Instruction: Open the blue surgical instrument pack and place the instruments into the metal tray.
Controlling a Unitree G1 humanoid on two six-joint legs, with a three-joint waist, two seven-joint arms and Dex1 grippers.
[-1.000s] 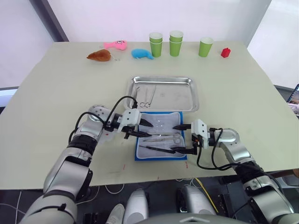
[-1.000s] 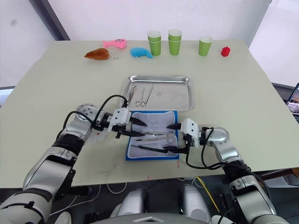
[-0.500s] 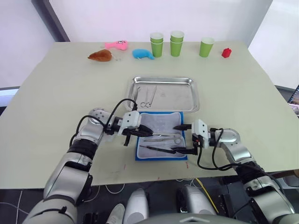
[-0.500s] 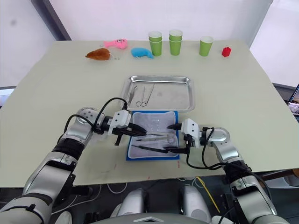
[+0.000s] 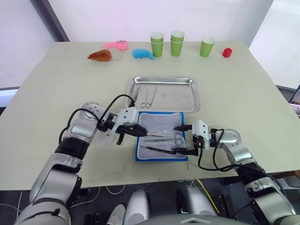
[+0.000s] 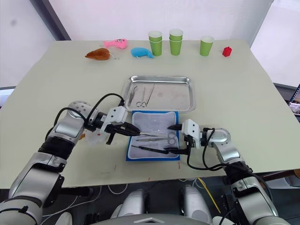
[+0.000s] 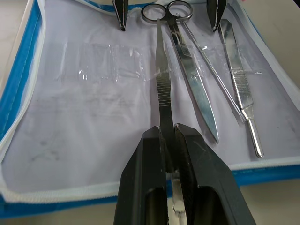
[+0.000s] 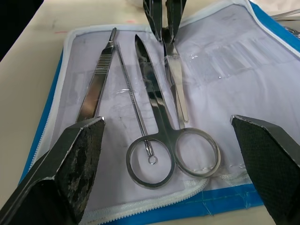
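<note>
The blue surgical instrument pack [image 5: 161,143] lies open on the table in front of the metal tray [image 5: 164,80], whitish lining up. On the lining lie silver instruments: tweezers [image 7: 161,84], ring-handled scissors [image 8: 157,117], a thin probe [image 8: 133,98] and a flat handle [image 8: 93,91]. My left gripper [image 5: 139,132] is at the pack's left edge, shut on the near end of the tweezers. At the pack's right edge my right gripper [image 5: 178,139] stands open around the scissors' rings, not touching them. Two more instruments [image 5: 147,96] lie in the tray's left part.
Along the table's far edge stand green paper cups [image 5: 176,43], a small red object [image 5: 227,52], a blue plush toy [image 5: 142,54], a pink toy [image 5: 117,45] and a brown toy [image 5: 100,56]. The tray's right part [image 5: 180,96] is bare.
My left gripper, open over the pack's left edge a second ago, has shut on the tweezers, and its elbow has swung out to the left. The right arm has stayed put.
</note>
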